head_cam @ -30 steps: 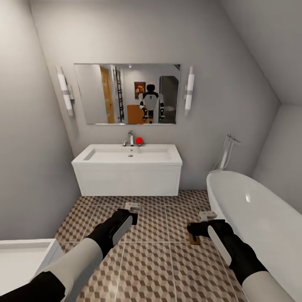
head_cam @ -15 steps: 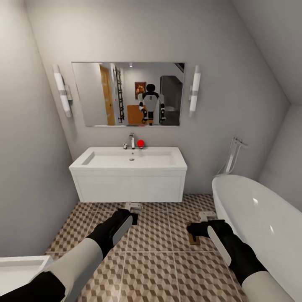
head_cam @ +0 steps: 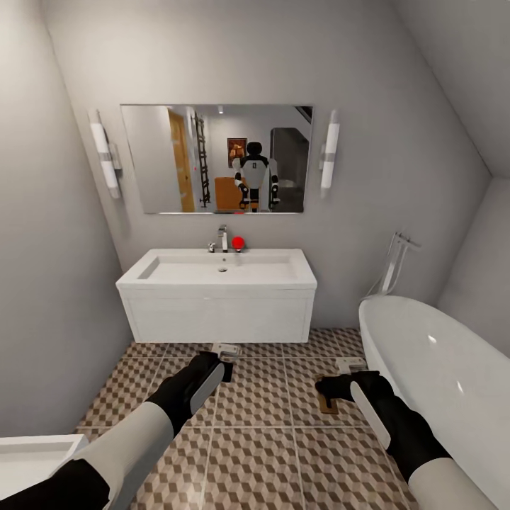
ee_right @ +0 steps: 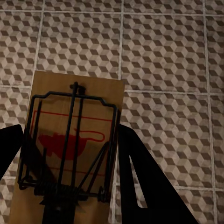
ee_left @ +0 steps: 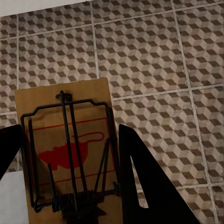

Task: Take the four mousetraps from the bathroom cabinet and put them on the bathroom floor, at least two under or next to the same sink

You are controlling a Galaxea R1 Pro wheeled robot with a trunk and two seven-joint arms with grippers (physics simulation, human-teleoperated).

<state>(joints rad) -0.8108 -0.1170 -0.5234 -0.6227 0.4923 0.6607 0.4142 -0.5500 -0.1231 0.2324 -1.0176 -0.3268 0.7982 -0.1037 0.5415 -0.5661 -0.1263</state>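
Note:
The white sink (head_cam: 219, 273) hangs on the far wall over the cube-pattern bathroom floor (head_cam: 269, 439). My left gripper (head_cam: 225, 350) hovers above the tiles just in front of the sink, shut on a tan mousetrap (ee_left: 65, 154) with black wire and a red mouse print, between dark fingers (ee_left: 140, 186). To the right, near the bathtub, my right gripper (head_cam: 349, 366) is shut on a second mousetrap (ee_right: 74, 140), whose tan edge (head_cam: 327, 405) shows under the hand. The orange-brown cabinet (head_cam: 227, 193) appears in the mirror reflection, behind my own figure.
A white bathtub (head_cam: 439, 368) runs along the right side, with a floor-standing tap (head_cam: 393, 262). The mirror (head_cam: 216, 157) and two wall lamps hang above the sink; a faucet (head_cam: 223, 237) and a red object (head_cam: 237, 242) sit on its rim. A white fixture (head_cam: 35, 453) stands at the lower left.
The view closed in on the sink and shifted slightly between one second and half a second ago, then held still. Both grippers keep their poses and their mousetraps.

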